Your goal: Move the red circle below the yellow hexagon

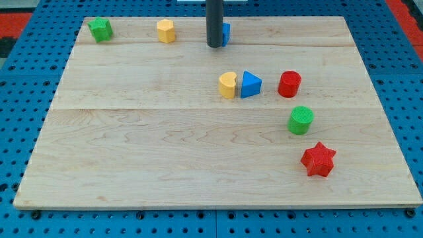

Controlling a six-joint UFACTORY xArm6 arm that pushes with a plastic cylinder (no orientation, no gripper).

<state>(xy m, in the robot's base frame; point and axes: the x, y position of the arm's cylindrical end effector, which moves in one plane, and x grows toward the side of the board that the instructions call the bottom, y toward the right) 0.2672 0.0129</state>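
Blue pegboard frames a pale wooden surface (165, 152) made of joined planks. Along the view's top edge sit a green star (100, 29) at the left and a yellow hexagon (166, 31) a little to its right. The dark rod comes down from the view's top, cut off by the frame, and my tip (215, 45) rests just right of the hexagon, apart from it. This tool is a plain rod with nothing to part or clamp. A blue block (226, 33) is mostly hidden behind the rod, touching or nearly so; its shape cannot be made out.

Near the middle, a yellow heart (228, 85) and a blue triangle (250, 84) sit side by side, touching. The red circle (289, 84) stands just right of the triangle, well apart from my tip and far right of and below the hexagon. Below it lie a green circle (301, 120) and, lower still, a red star (318, 159). The heart and triangle lie between the red circle and the area beneath the hexagon.
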